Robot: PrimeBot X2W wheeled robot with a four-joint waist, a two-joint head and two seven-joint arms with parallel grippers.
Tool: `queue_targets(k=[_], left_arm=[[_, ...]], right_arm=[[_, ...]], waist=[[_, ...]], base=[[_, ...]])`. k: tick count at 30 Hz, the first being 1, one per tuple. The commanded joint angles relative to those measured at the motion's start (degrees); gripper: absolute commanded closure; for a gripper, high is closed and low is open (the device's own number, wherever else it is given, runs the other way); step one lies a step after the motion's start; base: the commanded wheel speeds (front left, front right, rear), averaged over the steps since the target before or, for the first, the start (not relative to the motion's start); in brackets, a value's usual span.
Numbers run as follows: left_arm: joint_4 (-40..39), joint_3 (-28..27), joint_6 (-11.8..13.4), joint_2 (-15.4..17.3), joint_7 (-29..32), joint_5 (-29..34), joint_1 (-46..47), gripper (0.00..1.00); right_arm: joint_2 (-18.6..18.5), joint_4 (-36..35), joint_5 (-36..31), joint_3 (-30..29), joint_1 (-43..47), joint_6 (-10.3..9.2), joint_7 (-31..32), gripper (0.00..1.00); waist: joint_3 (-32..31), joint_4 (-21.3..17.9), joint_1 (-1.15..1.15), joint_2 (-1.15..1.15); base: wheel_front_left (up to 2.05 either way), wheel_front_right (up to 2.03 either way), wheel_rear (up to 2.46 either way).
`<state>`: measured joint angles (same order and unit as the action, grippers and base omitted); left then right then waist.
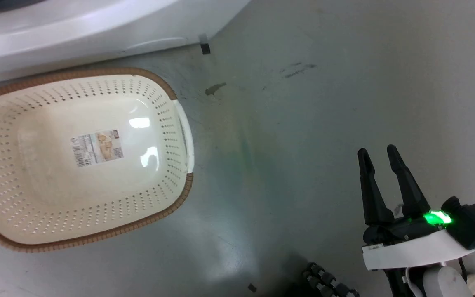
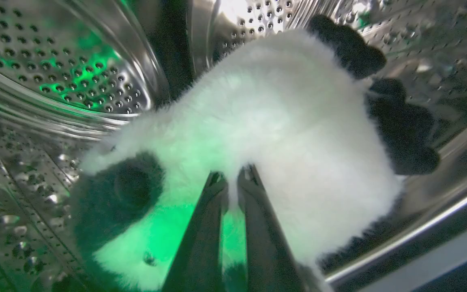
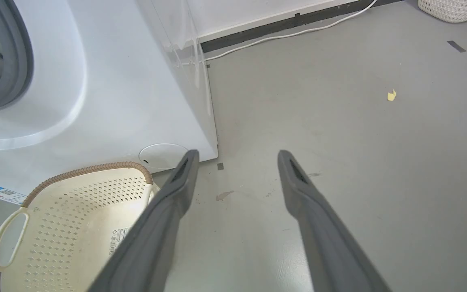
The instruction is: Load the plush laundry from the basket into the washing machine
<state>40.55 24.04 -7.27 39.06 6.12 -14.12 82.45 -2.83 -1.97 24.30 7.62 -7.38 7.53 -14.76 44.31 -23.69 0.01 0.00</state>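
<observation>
In the washing machine [image 2: 55,52], the left tool [image 2: 232,176] is clenched on the plush laundry [image 2: 290,121] — its bulk straight ahead of the fingertips — while the right tool [image 1: 377,150] hangs spread, holding nothing.

Laundry room — washing machine [image 3: 108,101], grey floor [image 3: 339,121], basket [image 1: 35,198].

Black-fingered right end effector [image 1: 377,150], white cuff [image 1: 410,249], green light [image 1: 437,218]
</observation>
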Motion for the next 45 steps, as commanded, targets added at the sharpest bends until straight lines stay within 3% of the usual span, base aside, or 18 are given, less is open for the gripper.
queue_targets(k=[1,9,10,11,18,24,29,38,45], left_arm=[[1.2,1.0,-0.2,0.6,0.5,-0.3,1.2,1.00],[8.1,4.7,-0.2,1.4,-0.5,-3.0,2.8,1.00],[8.7,4.7,-0.2,1.1,-1.3,-3.2,2.8,0.16],[9.4,4.8,-0.1,0.7,-2.1,-3.2,2.8,0.00],[14.3,5.3,0.2,-4.1,-10.1,-4.9,-1.7,0.00],[18.6,5.5,0.2,-9.4,-18.4,-7.3,-10.5,0.00],[17.5,5.3,0.1,-13.8,-20.9,-9.0,-18.9,0.00],[-2.3,-0.5,2.9,-17.4,-21.1,-9.7,-38.8,0.00],[-17.3,-5.3,7.5,-19.3,-21.1,-8.8,-56.8,0.00]], right_arm=[[0.0,-0.3,0.3,0.0,-0.7,-0.04,-0.2,0.00],[0.0,-0.2,-0.5,-0.5,-1.2,-0.04,-0.2,0.00],[0.0,-0.1,-0.7,-0.8,-1.3,-0.04,-0.2,0.00],[0.0,-0.1,-0.9,-1.1,-1.3,-0.04,-0.2,0.00],[0.0,0.8,-3.6,-4.2,-0.7,-0.04,-0.2,0.00],[0.0,1.5,-7.2,-7.4,0.9,-0.04,-0.2,0.00],[0.0,2.2,-10.2,-9.4,2.8,-0.04,-0.2,0.00],[0.0,3.2,-12.8,-11.1,7.1,-0.04,-0.2,0.00],[0.0,3.9,-12.5,-10.5,9.8,-0.04,-0.2,0.00]], waist=[[0.7,-0.6,-0.01,0.00],[0.1,0.8,-0.01,0.00],[-0.2,1.1,-0.01,0.00],[-0.6,1.5,-0.01,0.00],[-7.4,5.2,-0.01,0.00],[-17.9,9.1,-0.01,0.00],[-26.9,13.0,-0.01,0.00],[-38.5,20.1,-0.01,0.00],[-43.5,24.4,-0.01,0.00]], base=[[0.00,0.00,0.00],[0.00,0.00,0.00],[0.00,0.00,0.00],[0.00,0.00,0.00],[0.00,0.00,0.00],[0.00,0.00,0.00],[0.00,0.00,0.00],[0.00,0.00,0.00],[0.00,0.00,0.00]])
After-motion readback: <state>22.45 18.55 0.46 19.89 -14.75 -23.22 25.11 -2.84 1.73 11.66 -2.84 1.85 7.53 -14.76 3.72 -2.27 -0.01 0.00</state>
